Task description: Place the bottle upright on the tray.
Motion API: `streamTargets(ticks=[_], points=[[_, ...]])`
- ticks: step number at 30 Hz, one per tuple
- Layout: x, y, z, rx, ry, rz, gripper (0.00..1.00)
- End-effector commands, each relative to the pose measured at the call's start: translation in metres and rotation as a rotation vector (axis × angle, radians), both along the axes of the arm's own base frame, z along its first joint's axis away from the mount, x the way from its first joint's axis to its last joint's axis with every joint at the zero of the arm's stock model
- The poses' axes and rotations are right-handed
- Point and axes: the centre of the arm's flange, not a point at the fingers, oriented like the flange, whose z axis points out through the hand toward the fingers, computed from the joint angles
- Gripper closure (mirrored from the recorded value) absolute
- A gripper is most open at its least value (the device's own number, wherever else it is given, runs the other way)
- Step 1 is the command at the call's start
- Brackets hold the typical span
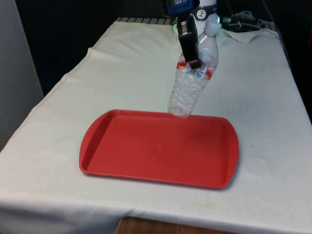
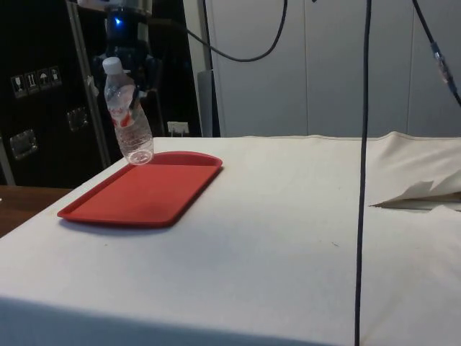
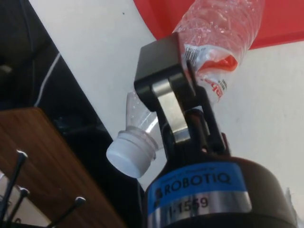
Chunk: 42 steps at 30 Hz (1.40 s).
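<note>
Your claw is clamped on a clear plastic bottle, gripping it at the red-and-white label band and holding it in the air over the far rim of the red tray. The front view gives you one black finger laid across the bottle's upper half, with the crumpled base hanging just above the tray's far edge, near the middle of that edge.

The side view shows no gap between the bottle's base and the tray's rim, but your claw is high above the desk, so the bottle touches nothing but the claw. There the tray sits flat on the white-clothed desk.

Your wrist view brings the grip close: a finger pressed against the label, and the white cap pointing back towards the desk's dark edge, away from the tray.

The bottle stands near upright but tilted. Its long axis runs cap up, base down, with the cap leaning towards the front view's right and away from the tray, and the base swung over the rim.
</note>
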Motion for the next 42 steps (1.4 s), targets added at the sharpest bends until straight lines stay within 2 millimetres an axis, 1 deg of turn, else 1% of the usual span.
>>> streamTargets(ticks=[1,2,3,5,8,9,10,13,17,26,27,34,35,42], points=[[0.002,-0.004,0.0,0.006,-0.006,0.0,0.67],[0.002,-0.004,0.0,0.006,-0.006,0.0,0.67],[0.0,0.0,0.0,0.0,0.0,0.0,0.67],[0.005,-0.011,-0.002,0.018,-0.013,-0.004,0.67],[0.006,-0.019,-0.005,0.029,-0.018,-0.008,0.67],[0.005,-0.025,-0.006,0.036,-0.02,-0.01,0.67],[0.005,-0.021,-0.006,0.029,-0.018,-0.011,0.67],[0.005,-0.034,-0.007,0.045,-0.023,-0.014,0.67],[0.003,-0.043,-0.007,0.062,-0.021,-0.02,0.67],[0.001,-0.06,-0.011,0.109,-0.022,-0.047,0.67],[-0.001,-0.059,-0.011,0.103,-0.023,-0.05,0.67],[0.002,-0.073,-0.019,0.134,-0.002,-0.066,0.67],[0.001,-0.071,-0.018,0.129,-0.008,-0.067,0.67],[0.006,-0.086,-0.027,0.154,0.028,-0.079,0.67]])
